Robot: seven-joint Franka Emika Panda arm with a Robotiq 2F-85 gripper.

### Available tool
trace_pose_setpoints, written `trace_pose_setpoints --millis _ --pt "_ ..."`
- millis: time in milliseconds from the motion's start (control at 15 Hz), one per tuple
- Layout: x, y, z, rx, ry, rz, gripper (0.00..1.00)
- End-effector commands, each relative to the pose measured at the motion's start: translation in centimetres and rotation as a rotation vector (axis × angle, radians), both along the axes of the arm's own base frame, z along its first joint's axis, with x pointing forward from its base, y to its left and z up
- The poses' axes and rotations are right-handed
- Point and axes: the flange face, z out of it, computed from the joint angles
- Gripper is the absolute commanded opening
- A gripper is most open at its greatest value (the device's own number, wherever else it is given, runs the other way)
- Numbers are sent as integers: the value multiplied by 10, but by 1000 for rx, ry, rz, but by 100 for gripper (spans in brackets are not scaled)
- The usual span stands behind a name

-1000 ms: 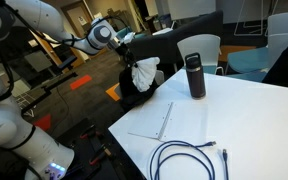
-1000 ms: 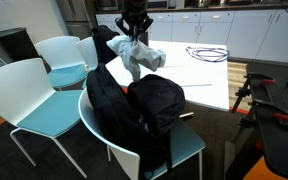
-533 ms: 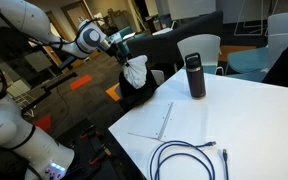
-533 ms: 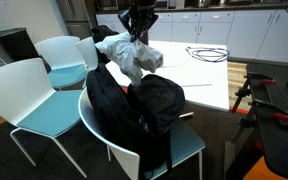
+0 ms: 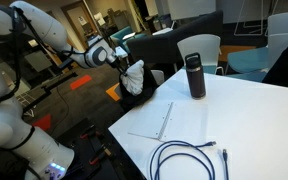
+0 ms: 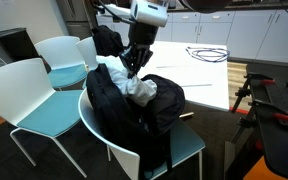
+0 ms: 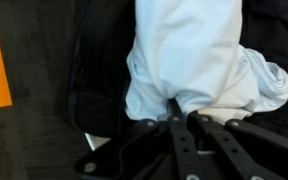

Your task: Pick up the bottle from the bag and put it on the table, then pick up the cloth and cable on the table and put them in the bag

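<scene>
1. Fingers (image 7: 174, 125) of the gripper (image 7: 184, 112) were squeezed shut on the cloth (image 7: 194, 60), pinching a fold of it.
2. The cloth hung from the gripper in a white bunch. Its lower part was down in the open top of the bag (image 6: 109, 110).
3. The bag was black and soft. It sat on a chair (image 6: 189, 150) with a blue-green seat, just beside the table (image 5: 254, 120).
4. The bottle (image 5: 195, 75) stood upright on the table, near the edge by the bag.
5. The cable (image 5: 184, 158) lay in loose loops on the table, well apart from the bottle.
6. A spiral notebook lay between the bottle and the cable.
</scene>
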Motion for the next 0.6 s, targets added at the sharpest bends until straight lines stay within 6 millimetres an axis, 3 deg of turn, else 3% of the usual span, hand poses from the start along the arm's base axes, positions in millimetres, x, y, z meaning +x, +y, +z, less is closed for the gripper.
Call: trace_pose_setpoints --millis 0,133,200,267,533 --pt "15 10 -25 60 56 63 2" --pt "22 9 -41 33 116 39 2" --pt "24 6 -48 -10 144 17 34" --pt "26 3 -51 -39 162 4 35" --pt "36 -3 -39 -102 82 -46 63"
